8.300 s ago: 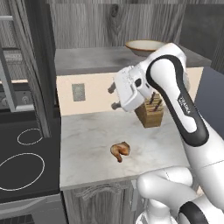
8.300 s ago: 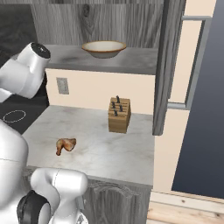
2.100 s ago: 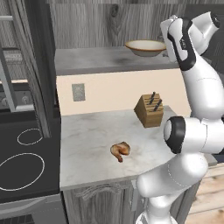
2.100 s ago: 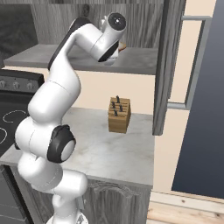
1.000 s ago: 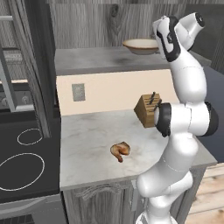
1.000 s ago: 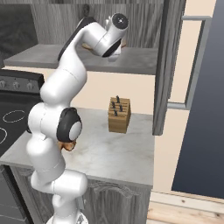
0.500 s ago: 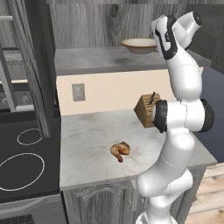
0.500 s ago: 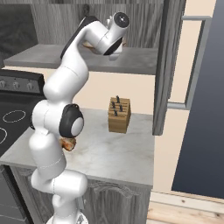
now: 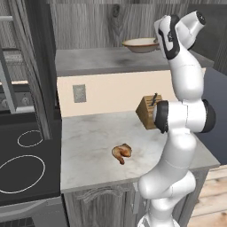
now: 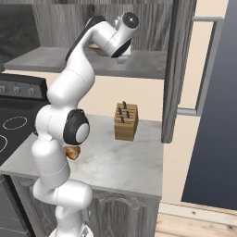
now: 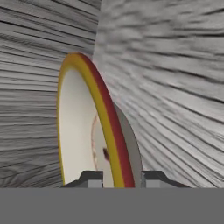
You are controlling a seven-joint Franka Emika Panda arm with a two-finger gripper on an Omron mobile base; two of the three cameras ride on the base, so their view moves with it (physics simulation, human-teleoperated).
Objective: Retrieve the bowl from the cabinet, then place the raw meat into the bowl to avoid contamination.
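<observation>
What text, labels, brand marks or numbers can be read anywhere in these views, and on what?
None can be read. The bowl, the cabinet, the knife block, the raw meat and the wall outlet carry no writing. The stove knobs are too small to show markings.

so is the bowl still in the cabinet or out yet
In. The bowl sits on the cabinet shelf, with its rim between the gripper's open fingers. The meat lies on the counter.
</observation>
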